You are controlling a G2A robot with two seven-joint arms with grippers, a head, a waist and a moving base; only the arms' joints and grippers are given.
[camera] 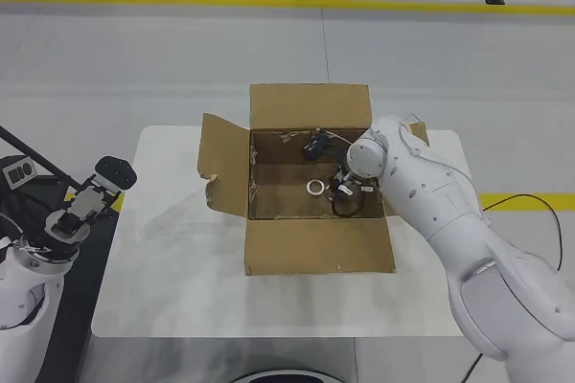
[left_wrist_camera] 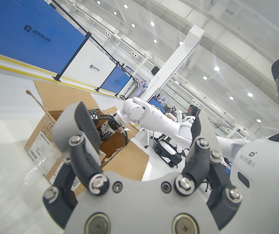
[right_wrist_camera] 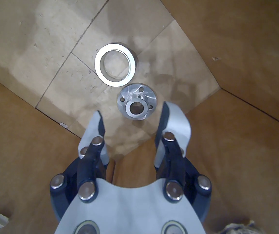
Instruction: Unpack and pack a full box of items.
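One cardboard box point(camera: 316, 247) open on worktop point(camera: 172, 287). On its floor: one metal ring point(right_wrist_camera: 132, 65), one flanged hub point(right_wrist_camera: 144, 93), just beside each other. Right gripper point(right_wrist_camera: 132, 109) inside box over hub, fingers wide, empty. Dark object point(camera: 316, 144) at far wall, part of right arm's wrist. Left gripper point(left_wrist_camera: 139, 113) beyond worktop's left edge, fingers wide, empty.

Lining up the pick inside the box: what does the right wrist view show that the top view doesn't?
Right wrist view: a flanged hub just ahead of the open right gripper. Top view: the opened flaps of the cardboard box and the white table beneath it. Both: the metal ring lying flat on the box floor.
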